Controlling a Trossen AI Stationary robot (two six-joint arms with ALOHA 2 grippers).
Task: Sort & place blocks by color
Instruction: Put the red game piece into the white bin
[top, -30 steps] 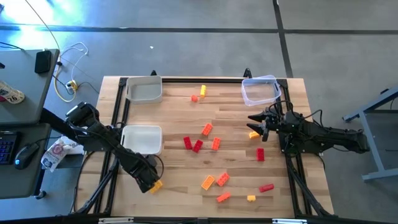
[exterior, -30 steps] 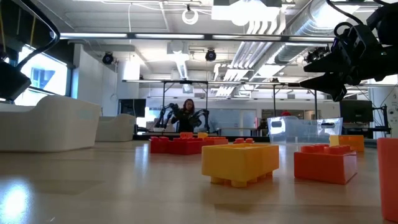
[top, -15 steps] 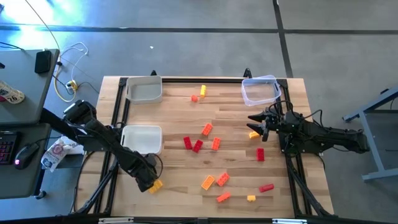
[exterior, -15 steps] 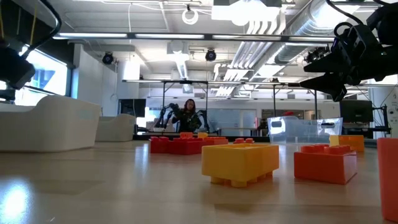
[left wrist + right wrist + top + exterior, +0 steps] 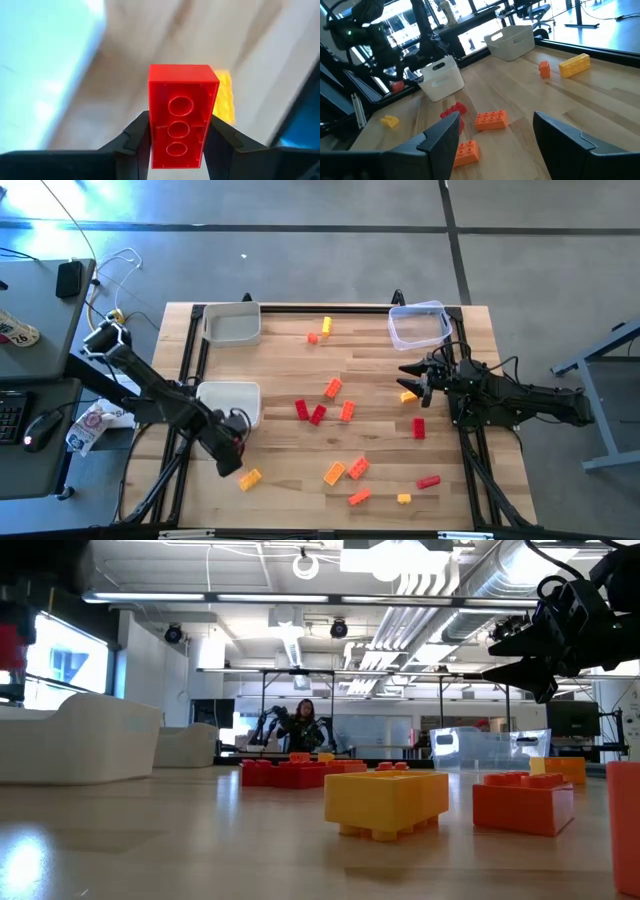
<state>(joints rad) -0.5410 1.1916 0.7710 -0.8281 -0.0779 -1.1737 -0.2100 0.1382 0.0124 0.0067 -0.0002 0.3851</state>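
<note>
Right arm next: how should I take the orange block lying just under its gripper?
Grip the orange block across its short width, on the two long smooth sides, coming straight down. It lies flat with clear wood around it, and the open right gripper hangs almost over it.

The table (image 5: pixel 360 375) is pale wood planking. Two trays (image 5: pixel 232 323) are white; the tub (image 5: pixel 418 326) is clear. Blocks (image 5: pixel 333 388) are red, orange and yellow. The red block (image 5: pixel 181 116) sits between black fingers (image 5: pixel 132 142). Both arms are dark.
</note>
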